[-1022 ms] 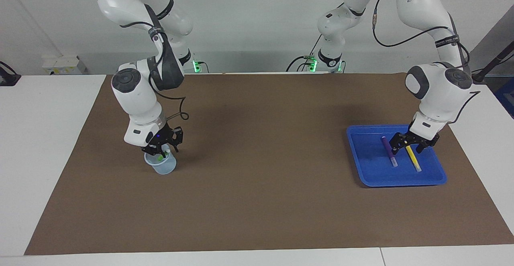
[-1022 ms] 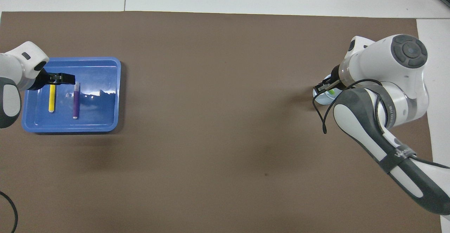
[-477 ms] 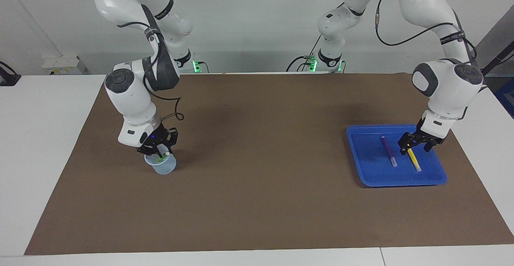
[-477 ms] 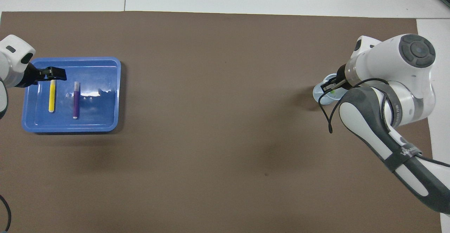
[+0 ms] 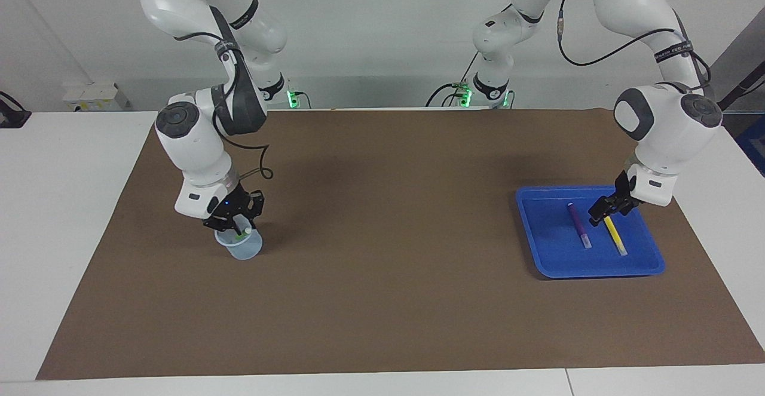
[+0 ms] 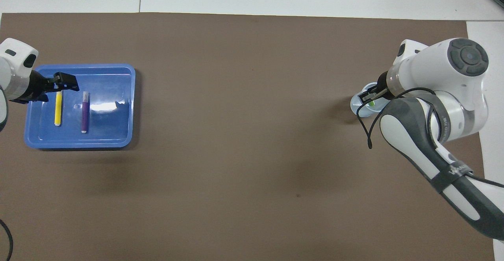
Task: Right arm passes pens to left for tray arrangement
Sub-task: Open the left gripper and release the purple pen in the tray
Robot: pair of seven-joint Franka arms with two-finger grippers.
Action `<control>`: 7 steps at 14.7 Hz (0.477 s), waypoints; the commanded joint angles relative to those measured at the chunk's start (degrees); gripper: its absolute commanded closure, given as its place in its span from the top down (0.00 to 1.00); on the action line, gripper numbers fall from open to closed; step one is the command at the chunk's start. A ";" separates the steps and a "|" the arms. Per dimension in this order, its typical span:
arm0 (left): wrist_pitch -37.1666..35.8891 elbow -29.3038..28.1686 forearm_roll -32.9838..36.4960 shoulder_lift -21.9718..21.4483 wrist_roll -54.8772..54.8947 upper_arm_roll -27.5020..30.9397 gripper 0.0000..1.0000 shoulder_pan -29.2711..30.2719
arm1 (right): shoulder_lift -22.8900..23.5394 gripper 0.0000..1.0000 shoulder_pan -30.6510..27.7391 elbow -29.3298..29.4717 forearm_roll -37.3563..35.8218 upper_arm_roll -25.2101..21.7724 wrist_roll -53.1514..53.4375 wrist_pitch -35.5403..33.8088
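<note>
- Pens first, operator: you have two of them lying flat in the blue tray and a third standing in a cup at the right arm's end of the counter.
- Your brown mat covers most of the counter; tray and cup sit on it well apart, unmoved since a second ago.
- Your left arm has lifted and swung outward since the earlier frame; its left pincer now hangs over the tray's side farther from the robots, above the top of the yellow pen, jaws spread wide and holding nothing.
- Your right arm has shifted slightly toward its own end of the counter; its right pincer stays down at the mouth of the cup, around the green pen. Whether the fingers grip it, you cannot tell.
- The cup is small, translucent and pale blue.
- The purple pen and the yellow pen lie side by side, nearly parallel, not touching, long axes running from nearer the robots to farther away, whitish tips at the ends farther from the robots. Neither has moved.
- The green pen stands tilted in the cup, whitish end uppermost; only a short stretch of it shows.
</note>
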 commanded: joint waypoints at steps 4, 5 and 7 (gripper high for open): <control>-4.11 -0.07 -2.97 -2.69 -6.68 0.03 1.00 -1.32 | -0.66 0.47 -0.33 -1.61 1.32 0.44 0.48 3.61; -4.55 -0.07 -2.97 -2.69 -7.55 -0.05 1.00 -1.32 | -0.48 0.46 -0.33 -1.61 1.32 0.44 0.48 3.70; -5.16 -0.07 -3.76 -2.78 -8.79 -0.58 1.00 -1.32 | -0.48 0.36 -0.33 -1.44 1.32 0.44 0.48 3.44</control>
